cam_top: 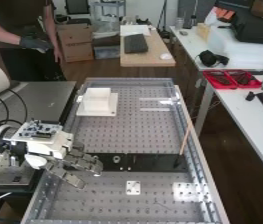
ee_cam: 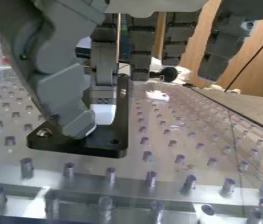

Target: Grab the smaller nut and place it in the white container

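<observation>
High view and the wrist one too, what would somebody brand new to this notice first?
Probably the hand, dark grey against the pale perforated bed, beside the left part of the black strip that crosses it. Next, perhaps, the blocky white container near the bed's far left corner, and the bright red trays on the right-hand table. In the wrist view, the hand's large fingers would likely dominate.
</observation>
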